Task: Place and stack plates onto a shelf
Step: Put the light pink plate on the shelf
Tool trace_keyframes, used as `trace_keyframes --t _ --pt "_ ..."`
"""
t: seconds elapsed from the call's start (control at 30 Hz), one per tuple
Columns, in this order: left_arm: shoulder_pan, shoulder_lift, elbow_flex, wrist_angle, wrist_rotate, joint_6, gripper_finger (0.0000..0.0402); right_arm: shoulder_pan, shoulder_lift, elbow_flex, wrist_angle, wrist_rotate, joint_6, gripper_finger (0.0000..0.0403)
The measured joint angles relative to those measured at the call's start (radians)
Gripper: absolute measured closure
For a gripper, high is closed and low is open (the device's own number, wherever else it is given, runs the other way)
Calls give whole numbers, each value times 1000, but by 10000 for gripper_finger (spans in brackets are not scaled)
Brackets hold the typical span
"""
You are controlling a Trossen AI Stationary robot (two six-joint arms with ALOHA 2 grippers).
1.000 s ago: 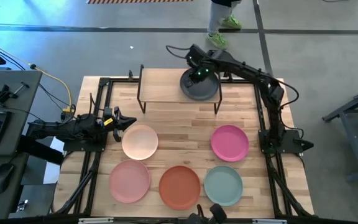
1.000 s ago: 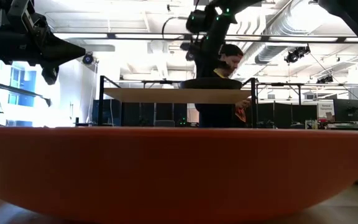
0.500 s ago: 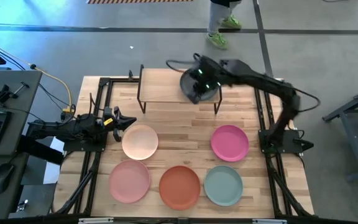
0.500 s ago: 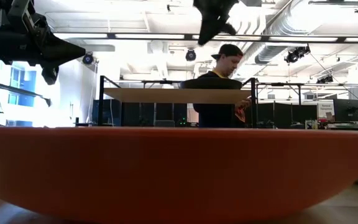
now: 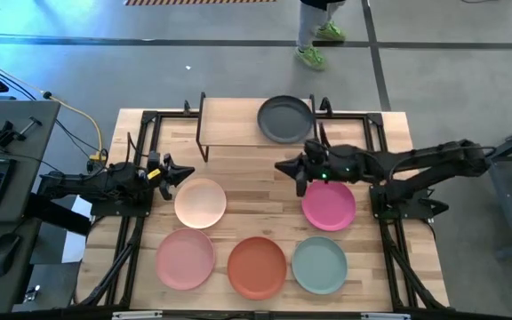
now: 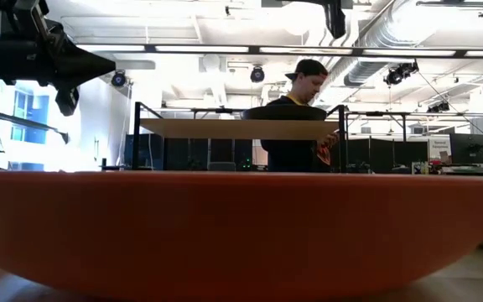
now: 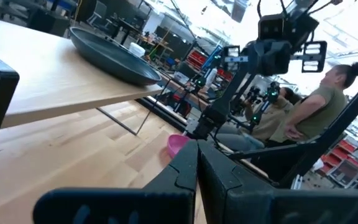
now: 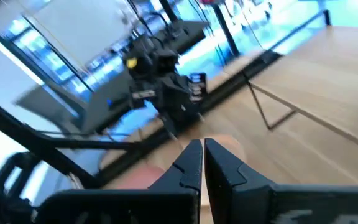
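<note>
The dark grey plate [image 5: 284,119] lies flat on the right half of the light-wood shelf [image 5: 234,124]; the left wrist view shows the same plate [image 7: 114,56] on the board [image 7: 55,84]. Five plates lie on the table: cream [image 5: 200,202], magenta [image 5: 329,204], pale pink [image 5: 186,259], orange-red [image 5: 257,267] and pale teal [image 5: 319,264]. My right gripper [image 5: 280,166] is shut and holds nothing, above the table between the shelf and the magenta plate, pointing toward the table's left. My left gripper [image 5: 185,171] is shut just beyond the cream plate's far-left rim.
A black frame [image 5: 140,142] runs along the table's sides. A person [image 6: 296,126] stands beyond the far edge, behind the shelf. The orange-red plate [image 6: 241,226] fills the low view's foreground. Bare wood lies between the shelf and the plate rows.
My right gripper has risen from over the dark grey plate on the shelf and drawn back toward the table's near edge, turning to point toward the table's left; it now hovers by the magenta plate. The dark grey plate stays on the shelf.
</note>
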Motion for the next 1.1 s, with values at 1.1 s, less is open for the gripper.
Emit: trace_keyframes --t 1.1 --pt "-402 736 636 -951 484 -748 259 -37 -2 -27 -8 -21 -139 403"
